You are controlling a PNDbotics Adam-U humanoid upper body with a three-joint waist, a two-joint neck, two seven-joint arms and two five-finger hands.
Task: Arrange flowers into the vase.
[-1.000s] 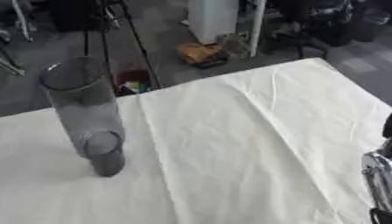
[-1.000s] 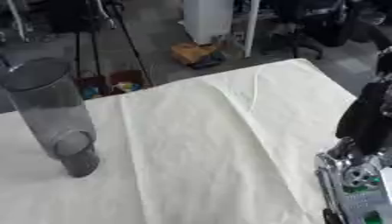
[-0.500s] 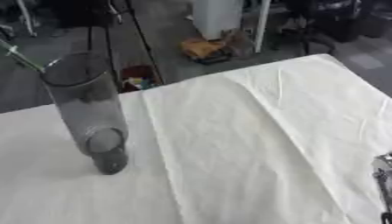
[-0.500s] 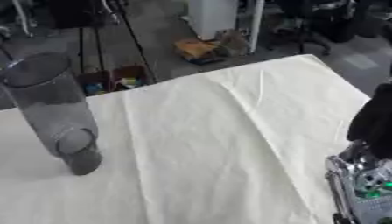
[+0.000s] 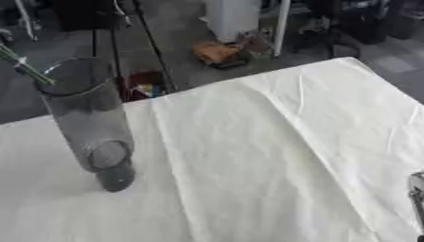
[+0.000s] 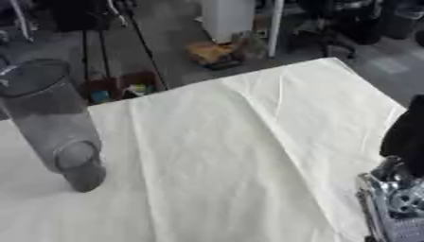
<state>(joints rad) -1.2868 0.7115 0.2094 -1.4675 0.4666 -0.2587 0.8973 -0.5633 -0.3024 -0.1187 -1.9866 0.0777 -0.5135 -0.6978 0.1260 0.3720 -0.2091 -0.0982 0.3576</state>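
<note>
A: We start at the right hand [image 6: 396, 208]; only its silver and black structure shows, at the lower right corner of the right eye view, well to the right of the vase; whether its fingers are straight or curled we cannot tell, and we see nothing held in it.

B: Agreed; we log the left hand as absent from both views; so nothing can be said of it.

A: Outward from the hand, across the cream tablecloth [image 5: 265, 156], stands the vase [image 5: 87, 118]; a tall, clear, grey-tinted cylinder, its long axis upright, leaning in the picture only as the camera looks down; it sits toward the left of the cloth, mouth up.

B: At the vase's rim we note a thin green stem [image 5: 25, 64], slanting up and to the left out of view; whether it rests inside the mouth or merely crosses behind it, we cannot tell; no bloom is visible.

A: We see no loose flowers on the cloth beside the vase; so our judgement is that the arranging is barely begun.

B: The relation that matters: the vase lies well to the left of the right hand; any stem must enter from above, along the upright axis.
</note>
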